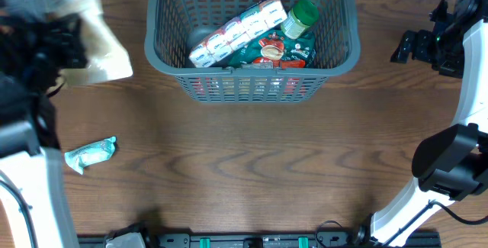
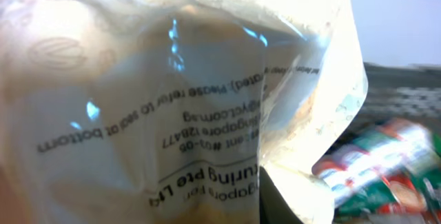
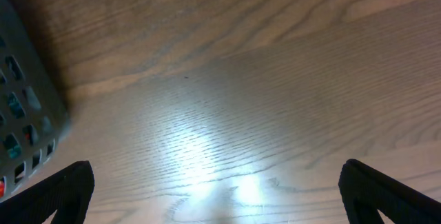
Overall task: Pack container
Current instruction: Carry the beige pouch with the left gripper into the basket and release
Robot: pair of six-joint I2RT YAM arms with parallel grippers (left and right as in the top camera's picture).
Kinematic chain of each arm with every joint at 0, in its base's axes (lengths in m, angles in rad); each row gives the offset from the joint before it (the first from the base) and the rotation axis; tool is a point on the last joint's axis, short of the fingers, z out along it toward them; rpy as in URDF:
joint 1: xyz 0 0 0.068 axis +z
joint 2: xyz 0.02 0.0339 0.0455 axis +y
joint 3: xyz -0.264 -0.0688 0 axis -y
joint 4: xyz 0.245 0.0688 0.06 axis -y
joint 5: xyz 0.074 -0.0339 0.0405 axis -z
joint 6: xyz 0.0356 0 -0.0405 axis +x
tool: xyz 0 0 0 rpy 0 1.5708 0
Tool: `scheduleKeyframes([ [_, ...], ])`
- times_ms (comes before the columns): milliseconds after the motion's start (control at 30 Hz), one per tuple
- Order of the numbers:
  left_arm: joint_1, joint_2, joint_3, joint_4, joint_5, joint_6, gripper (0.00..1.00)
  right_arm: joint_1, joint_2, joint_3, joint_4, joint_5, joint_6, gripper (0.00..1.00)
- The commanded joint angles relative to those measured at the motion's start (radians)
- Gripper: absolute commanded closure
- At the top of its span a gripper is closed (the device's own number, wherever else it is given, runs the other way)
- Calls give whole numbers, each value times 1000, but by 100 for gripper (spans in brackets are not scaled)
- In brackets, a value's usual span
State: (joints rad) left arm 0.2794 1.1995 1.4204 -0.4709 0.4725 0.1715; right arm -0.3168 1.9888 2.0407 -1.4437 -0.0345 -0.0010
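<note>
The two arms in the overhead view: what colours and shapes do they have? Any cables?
Both have white tubular links and black joints. The right arm ends in a black right gripper; its wrist view shows two blunt black fingertips. A black cable loops near its base. On the left arm, the black left gripper is blurred; a pale bag hides its fingers.

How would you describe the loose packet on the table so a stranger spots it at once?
Find the grey basket at the table's far edge, then look near left. The small teal-and-white packet lies alone on bare wood, outside the basket, unlike the pale bag held aloft.
</note>
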Motion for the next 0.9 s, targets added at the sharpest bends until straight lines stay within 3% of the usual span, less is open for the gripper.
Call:
scheduleKeyframes([
  [0,-98,-53,24,66,25,261,93,-2,-2,2,1,-8,-24,1],
  [167,-224,-48,24,261,16,280,94,-2,-2,2,-2,-35,-24,1],
  [367,-332,85,31,451,-2,280,94,-2,-2,2,-4,-53,-24,1],
  [667,-425,376,187,415,-2,280,94,-2,-2,2,-19,-53,-23,1],
  [867,-471,494,200,374,-2,281,94,-2,-2,2,-19,-53,-24,1],
])
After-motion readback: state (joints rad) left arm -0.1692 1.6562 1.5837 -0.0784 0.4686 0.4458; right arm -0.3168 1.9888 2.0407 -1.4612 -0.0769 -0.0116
